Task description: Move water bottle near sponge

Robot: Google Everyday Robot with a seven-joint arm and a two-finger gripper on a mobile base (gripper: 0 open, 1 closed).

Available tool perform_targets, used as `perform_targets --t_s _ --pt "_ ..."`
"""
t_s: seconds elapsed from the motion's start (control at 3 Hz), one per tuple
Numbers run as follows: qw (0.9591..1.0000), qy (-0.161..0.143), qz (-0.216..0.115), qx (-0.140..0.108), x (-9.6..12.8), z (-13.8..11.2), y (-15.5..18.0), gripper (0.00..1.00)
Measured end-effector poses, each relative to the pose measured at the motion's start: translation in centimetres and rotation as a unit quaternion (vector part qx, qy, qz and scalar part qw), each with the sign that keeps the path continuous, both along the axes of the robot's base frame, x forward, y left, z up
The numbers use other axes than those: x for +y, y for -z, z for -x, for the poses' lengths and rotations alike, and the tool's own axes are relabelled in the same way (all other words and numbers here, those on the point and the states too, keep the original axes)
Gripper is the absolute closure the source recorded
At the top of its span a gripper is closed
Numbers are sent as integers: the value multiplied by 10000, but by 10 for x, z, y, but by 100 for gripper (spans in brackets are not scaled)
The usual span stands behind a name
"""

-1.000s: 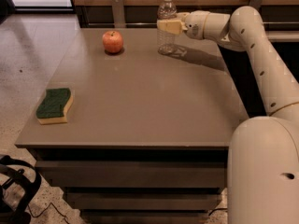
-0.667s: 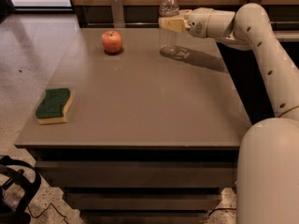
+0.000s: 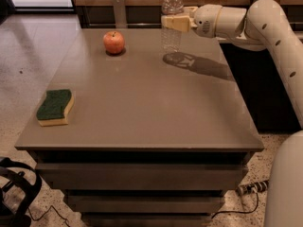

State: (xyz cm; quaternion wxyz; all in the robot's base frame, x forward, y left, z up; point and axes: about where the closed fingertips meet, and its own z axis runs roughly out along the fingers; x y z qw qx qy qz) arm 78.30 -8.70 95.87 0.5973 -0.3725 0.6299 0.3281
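The clear ribbed water bottle point(image 3: 171, 27) with a white cap hangs upright above the far right part of the table, its shadow on the tabletop below it. My gripper point(image 3: 173, 21) reaches in from the right and is shut on the bottle's upper body. The sponge point(image 3: 55, 107), dark green on top with a yellow base, lies flat near the table's front left edge, far from the bottle.
A red apple point(image 3: 114, 42) stands at the far left of the grey table point(image 3: 142, 103). My white arm point(image 3: 265, 27) spans the far right side. A black object point(image 3: 16, 193) sits on the floor at the front left. A cable point(image 3: 246, 190) lies on the floor at the right.
The gripper has lifted the water bottle off the tabletop and raised it; the bottle's base now hangs clear above its shadow. Apple and sponge have not moved.
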Motion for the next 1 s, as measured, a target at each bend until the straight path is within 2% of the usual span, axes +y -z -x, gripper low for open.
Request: perform_targets --t_s 0.33,1.0 --pt "10000 -42 23 -26 6 29 -8 100" --pt "9994 -138 255 169 40 95 -11 100"
